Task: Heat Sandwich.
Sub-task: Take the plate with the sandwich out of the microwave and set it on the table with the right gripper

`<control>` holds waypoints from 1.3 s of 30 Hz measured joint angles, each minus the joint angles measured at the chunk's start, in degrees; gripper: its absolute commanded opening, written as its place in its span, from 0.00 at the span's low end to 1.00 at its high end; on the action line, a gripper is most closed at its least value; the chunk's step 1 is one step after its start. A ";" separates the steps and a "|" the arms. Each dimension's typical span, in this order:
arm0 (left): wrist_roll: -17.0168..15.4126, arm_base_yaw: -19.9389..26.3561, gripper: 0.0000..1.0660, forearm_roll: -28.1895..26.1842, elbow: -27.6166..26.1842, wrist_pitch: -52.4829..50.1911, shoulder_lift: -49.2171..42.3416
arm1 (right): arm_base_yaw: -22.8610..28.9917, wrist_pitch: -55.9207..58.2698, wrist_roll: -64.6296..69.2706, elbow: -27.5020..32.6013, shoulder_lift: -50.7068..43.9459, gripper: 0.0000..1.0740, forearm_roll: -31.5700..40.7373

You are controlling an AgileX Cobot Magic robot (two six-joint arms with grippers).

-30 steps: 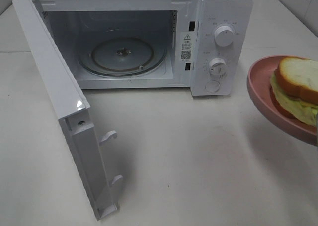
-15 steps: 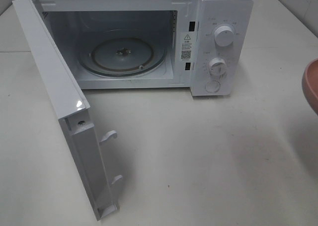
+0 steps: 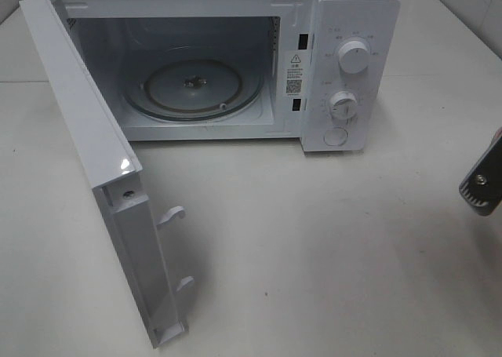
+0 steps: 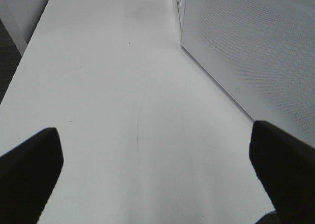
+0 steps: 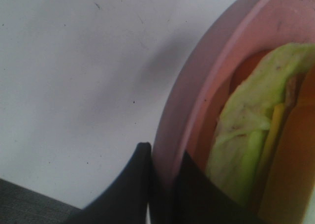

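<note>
R gripper is clamped on the rim of the pink plate, sandwich lying on it, off to the right of the microwave. L gripper jaws wide apart over the table, holding nothing. Microwave door open.

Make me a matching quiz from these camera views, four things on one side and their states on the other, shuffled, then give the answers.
Things:
1. microwave door
2. left pincer
3. right pincer
4. glass turntable

States:
A. shut on the rim of the pink plate that carries the sandwich
B. swung wide open
C. bare, nothing on it
D. open, over the white table

Pairs: 1-B, 2-D, 3-A, 4-C
</note>
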 measured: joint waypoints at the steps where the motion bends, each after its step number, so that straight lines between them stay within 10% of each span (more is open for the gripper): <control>1: 0.00 0.00 0.92 0.00 0.00 0.00 0.00 | 0.00 -0.23 1.60 0.00 1.20 0.00 -0.34; 39: 0.00 0.00 0.92 0.00 0.00 0.00 0.00 | -8.02 -2.29 29.45 -13.75 31.97 0.00 -9.63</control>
